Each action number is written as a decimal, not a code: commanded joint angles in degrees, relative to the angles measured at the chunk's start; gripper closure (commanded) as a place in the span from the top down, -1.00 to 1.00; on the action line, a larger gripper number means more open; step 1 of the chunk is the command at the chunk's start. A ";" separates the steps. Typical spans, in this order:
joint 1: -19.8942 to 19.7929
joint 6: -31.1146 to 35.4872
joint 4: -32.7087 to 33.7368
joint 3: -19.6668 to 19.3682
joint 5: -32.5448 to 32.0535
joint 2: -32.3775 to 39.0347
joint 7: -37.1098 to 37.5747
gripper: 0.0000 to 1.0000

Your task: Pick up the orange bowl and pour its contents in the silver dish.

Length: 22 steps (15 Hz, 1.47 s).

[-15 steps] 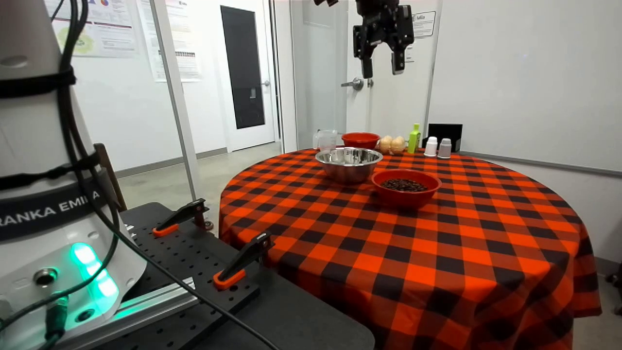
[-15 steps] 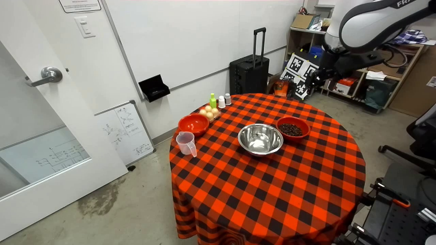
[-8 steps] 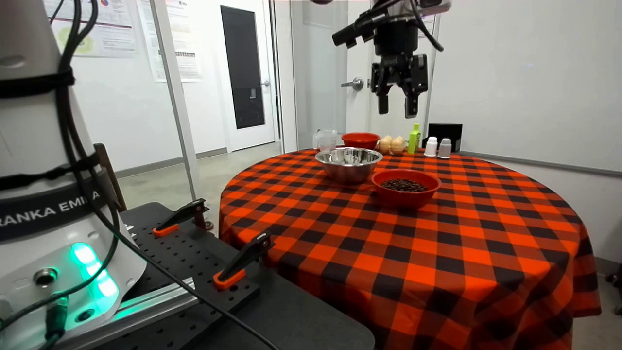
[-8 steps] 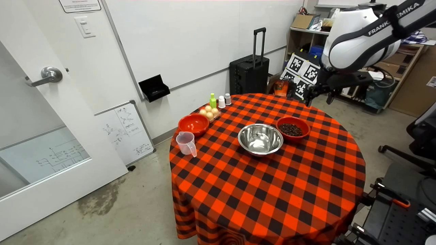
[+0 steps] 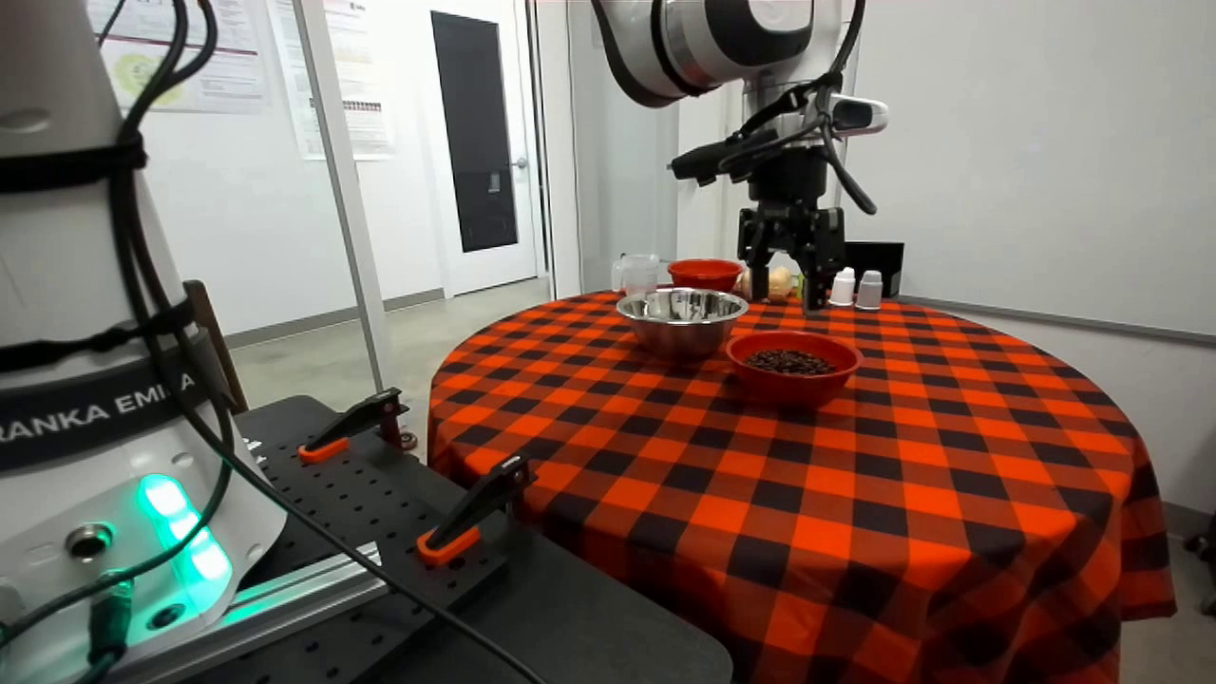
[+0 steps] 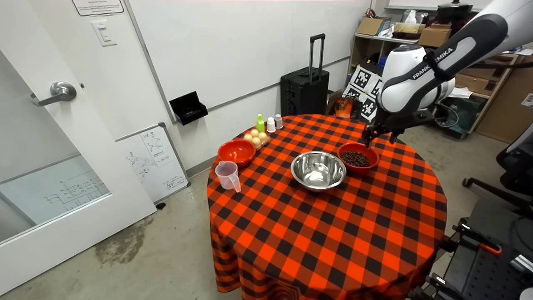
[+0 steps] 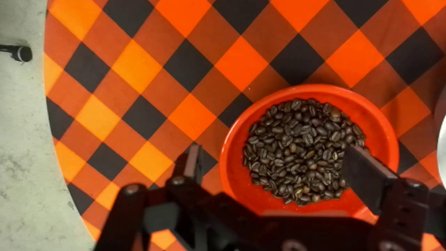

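Note:
The orange bowl [image 5: 793, 388] holds dark coffee beans and stands upright on the checkered table. It also shows in an exterior view [image 6: 354, 146] and in the wrist view [image 7: 232, 167]. The silver dish [image 5: 680, 337] stands close beside it; its inside [image 6: 318, 171] looks empty, and its edge shows at the right of the wrist view [image 7: 442, 153]. My gripper [image 5: 787, 296] is open and empty, pointing down above the orange bowl, as an exterior view [image 6: 380, 141] also shows. In the wrist view [image 7: 273, 149] the left finger is over cloth outside the rim, the right finger over the beans.
Another red bowl [image 6: 236, 153], a clear measuring cup [image 6: 227, 177], eggs [image 6: 255, 137], a green bottle [image 6: 260, 124] and two small white containers [image 6: 271, 125] stand along the table's far edge. Clamps [image 5: 480, 503] sit on the robot's base plate near the table [image 5: 855, 494].
My gripper has come down from high above the table to just above the orange bowl and moved slightly right in an exterior view. It stays open. The bowls have not moved.

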 commanded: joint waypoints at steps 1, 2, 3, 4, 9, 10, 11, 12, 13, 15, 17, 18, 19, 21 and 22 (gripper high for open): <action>0.88 0.07 7.41 -1.31 1.45 6.47 0.51 1.00; 0.88 -0.10 8.75 -1.56 1.47 7.90 0.65 1.00; 0.73 -0.26 9.76 -1.65 1.61 9.18 0.32 1.00; 0.63 -0.33 10.69 -1.78 1.61 10.34 -0.01 1.00; -0.51 -2.39 15.76 -1.08 1.07 15.23 -5.56 1.00; -0.73 -2.78 16.79 -0.90 1.05 15.98 -6.87 1.00; -1.04 -3.26 17.87 -0.64 1.09 16.77 -8.39 1.00; -1.25 -3.76 18.78 -0.47 1.13 17.39 -9.61 1.00; -1.47 -4.39 19.61 -0.30 1.14 18.01 -10.81 1.00; -1.78 -5.33 21.00 -0.09 1.23 19.22 -12.48 1.00; -2.12 -6.04 21.90 0.13 1.44 20.29 -13.55 1.00; -2.42 -6.20 22.19 0.37 1.81 20.77 -13.85 1.00; -2.73 -6.29 22.46 0.65 2.16 21.19 -14.24 1.00; -3.22 -6.64 22.95 1.20 2.87 22.07 -14.40 1.00; -3.51 -6.85 23.15 1.55 3.39 22.51 -14.54 0.99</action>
